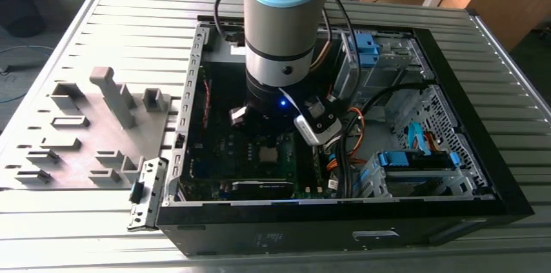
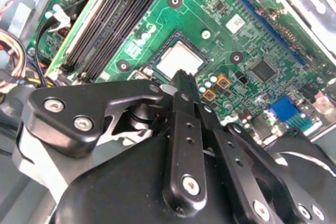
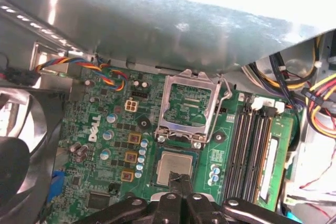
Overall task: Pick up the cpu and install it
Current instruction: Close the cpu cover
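The cpu [image 3: 173,164] is a small silvery square lying flat in its socket on the green motherboard [image 3: 100,156]. It also shows in the second wrist view, cpu [image 2: 179,60], and in the exterior view, cpu [image 1: 268,153], just below the arm's wrist. The socket's metal retention frame [image 3: 189,106] stands flipped open beside it. My gripper [image 3: 181,180] is shut, its black fingertips [image 2: 181,80] pressed together right over the cpu's near edge. Nothing shows between the fingers. Whether the tips touch the chip I cannot tell.
The arm reaches down into an open black computer case [image 1: 482,157]. Memory slots [image 3: 252,145] run beside the socket, and bundled cables [image 3: 315,98] lie past them. A fan [image 3: 21,145] sits at the board's other side. A grey fixture tray [image 1: 86,131] lies at the exterior view's left.
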